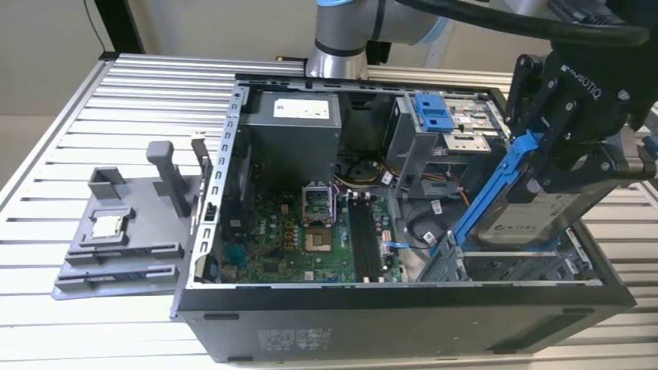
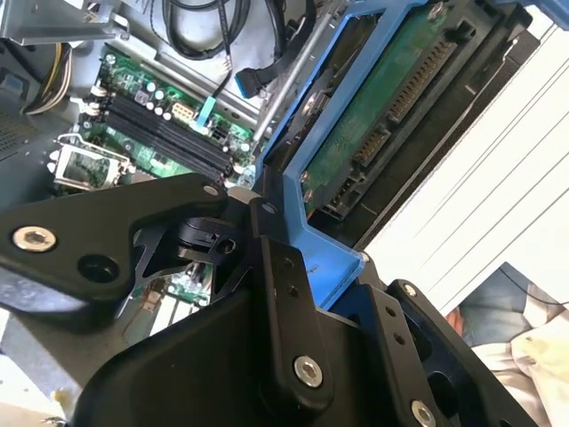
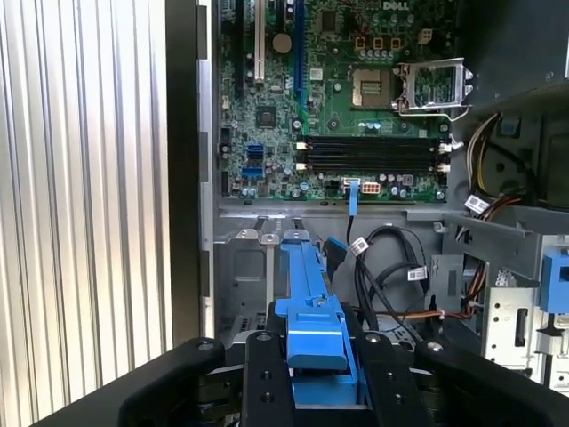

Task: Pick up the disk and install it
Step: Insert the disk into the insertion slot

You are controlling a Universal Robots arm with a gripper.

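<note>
You have the open computer case (image 1: 411,324) lying on its side, with the motherboard (image 1: 308,231) exposed. At the exterior view's right end, the disk (image 1: 540,220) is tilted, its lower end at the drive cage (image 1: 514,266), close beside the case wall. Your gripper (image 3: 318,378) has its fingers (image 3: 267,374) clamped on the disk's blue rail (image 3: 307,285).

Computer case (image 1: 411,324), open: 1. Disk (image 1: 540,214), blue-railed: 1. Motherboard (image 1: 298,231): 1. Power supply (image 1: 293,131): 1. Blue latch piece (image 1: 434,112): 1. Grey fixture (image 1: 129,254): 1. Processor chip (image 1: 106,225): 1. Slatted tabletop (image 1: 62,324): 1. Robot arm (image 1: 340,31): 1.
</note>
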